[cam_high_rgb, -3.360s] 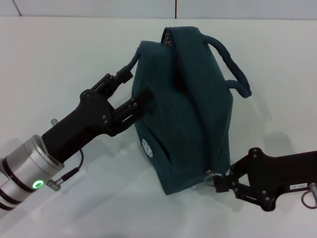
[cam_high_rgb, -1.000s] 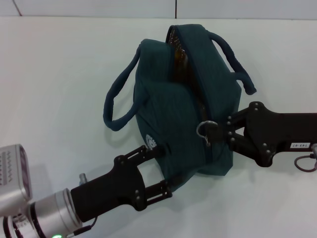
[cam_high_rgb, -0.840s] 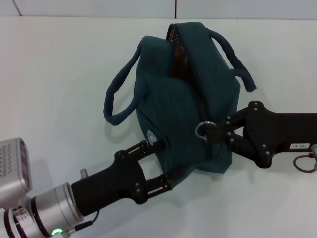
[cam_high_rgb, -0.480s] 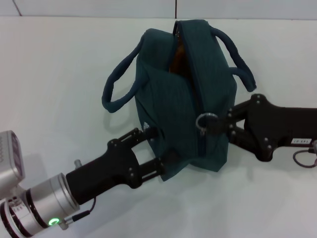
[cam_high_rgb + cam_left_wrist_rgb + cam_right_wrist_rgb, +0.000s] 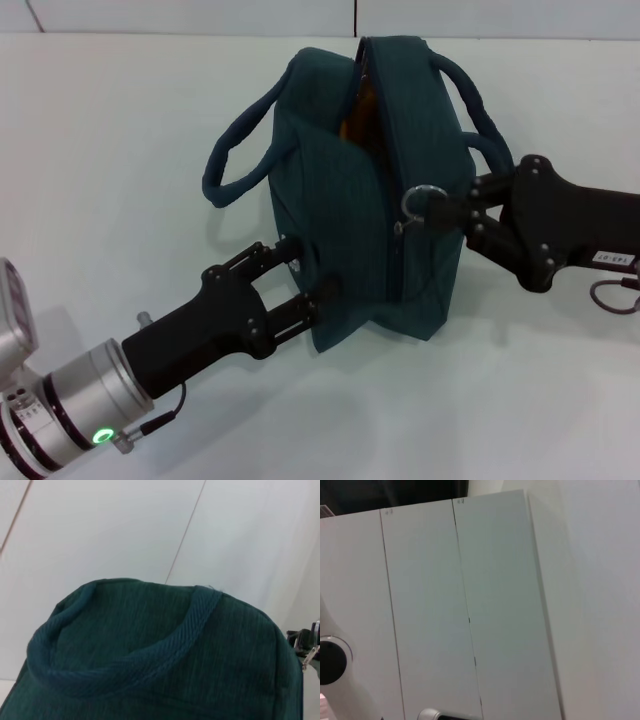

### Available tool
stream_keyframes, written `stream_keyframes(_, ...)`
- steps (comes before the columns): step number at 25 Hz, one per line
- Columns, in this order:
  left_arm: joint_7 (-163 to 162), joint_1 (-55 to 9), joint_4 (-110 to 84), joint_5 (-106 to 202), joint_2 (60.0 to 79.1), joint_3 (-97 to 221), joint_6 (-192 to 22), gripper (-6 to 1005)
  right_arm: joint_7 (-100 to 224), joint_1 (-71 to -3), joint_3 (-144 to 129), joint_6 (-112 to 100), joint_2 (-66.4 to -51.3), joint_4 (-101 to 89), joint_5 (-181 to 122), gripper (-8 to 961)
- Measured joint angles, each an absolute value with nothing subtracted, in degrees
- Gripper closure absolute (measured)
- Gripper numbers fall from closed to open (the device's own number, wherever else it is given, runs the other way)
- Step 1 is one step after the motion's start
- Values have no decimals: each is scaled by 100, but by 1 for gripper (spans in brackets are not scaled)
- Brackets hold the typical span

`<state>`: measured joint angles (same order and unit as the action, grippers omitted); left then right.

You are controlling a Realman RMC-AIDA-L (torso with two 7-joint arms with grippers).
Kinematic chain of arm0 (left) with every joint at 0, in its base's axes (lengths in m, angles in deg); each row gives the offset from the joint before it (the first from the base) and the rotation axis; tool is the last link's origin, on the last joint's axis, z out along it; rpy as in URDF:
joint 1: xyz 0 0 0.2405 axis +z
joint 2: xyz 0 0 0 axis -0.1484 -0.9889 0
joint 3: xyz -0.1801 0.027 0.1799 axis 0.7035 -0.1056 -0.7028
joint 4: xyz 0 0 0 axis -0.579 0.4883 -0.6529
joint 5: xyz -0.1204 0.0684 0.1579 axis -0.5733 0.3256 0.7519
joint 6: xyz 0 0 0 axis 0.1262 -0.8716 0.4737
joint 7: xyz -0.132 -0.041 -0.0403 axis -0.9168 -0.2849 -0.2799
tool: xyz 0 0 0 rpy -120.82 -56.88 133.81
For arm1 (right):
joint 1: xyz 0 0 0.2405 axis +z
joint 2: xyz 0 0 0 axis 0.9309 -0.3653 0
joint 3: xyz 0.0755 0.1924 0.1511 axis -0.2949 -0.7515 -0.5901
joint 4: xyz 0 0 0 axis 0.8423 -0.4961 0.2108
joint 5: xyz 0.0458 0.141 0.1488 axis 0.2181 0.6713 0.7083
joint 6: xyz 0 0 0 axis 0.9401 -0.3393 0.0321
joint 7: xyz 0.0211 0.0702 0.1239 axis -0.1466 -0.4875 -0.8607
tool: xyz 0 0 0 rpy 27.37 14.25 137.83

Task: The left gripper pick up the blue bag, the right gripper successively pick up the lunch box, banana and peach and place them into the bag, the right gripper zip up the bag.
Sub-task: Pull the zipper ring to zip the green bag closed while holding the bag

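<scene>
Right gripper [image 5: 462, 212] sits against the right face of the blue bag [image 5: 350, 230], fingers pinched together on the metal ring of the zipper pull, which shows just beside the fingertips, on the side facing the bag's middle. Its slim black arm with the white label [image 5: 608, 260] runs off to the right of the bag.

Left gripper [image 5: 302, 285] is at the bag's lower left corner, two fingers open around the fabric there: upper finger [image 5: 262, 258] lies on the bag's left face, lower finger [image 5: 300, 312] along its bottom edge. Black body leads back to the silver wrist with the green light [image 5: 101, 436], down and left of the bag.

The bag stands in the middle of the white table [image 5: 120, 130], leaning slightly. Zipper seam runs down the bag's top from far end to ring; near the far end it gapes and something orange-yellow [image 5: 352, 112] shows inside, cannot tell which item. One rope handle [image 5: 240, 150] loops out left of the bag, the other [image 5: 478, 105] arcs over its right side, just above the right gripper.

Left wrist view: teal fabric of the bag fills the lower part of the frame, a rope handle curving across it, and metal hardware [image 5: 309, 650] with a black part at the bag's far edge. Right wrist view: only white panels, no bag.
</scene>
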<state>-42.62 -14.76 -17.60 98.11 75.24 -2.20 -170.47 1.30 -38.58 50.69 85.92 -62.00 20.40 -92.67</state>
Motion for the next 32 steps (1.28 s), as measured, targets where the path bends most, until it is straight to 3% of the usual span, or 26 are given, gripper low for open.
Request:
stream_keyframes(4, -4321, -1483, -1759, 9753, 7532, -220, -17123, 254, 223, -3856, 5094, 8586, -6205, 1988, -9122, 936)
stream_keyframes(10, -4301, -1541, -1755, 9713, 7540, -220, -17055, 445, 376, -3806, 5100, 8595, -6221, 1860, -9097, 936)
stream_keyframes(15, -4298, -1545, -1631, 9695, 7536, -229, -17076, 684, 519, -3801, 5106, 8607, -6226, 1747, -8998, 935)
stream_keyframes(23, -4141, -1525, -1461, 9753, 7499, -295, -17087, 900, 790, -3784, 5174, 8616, -6235, 1467, -8499, 936)
stream_keyframes(32, -3923, -1480, -1372, 9839, 7462, -307, -17062, 932, 1188, -3750, 5206, 8599, -6235, 1072, -7743, 935)
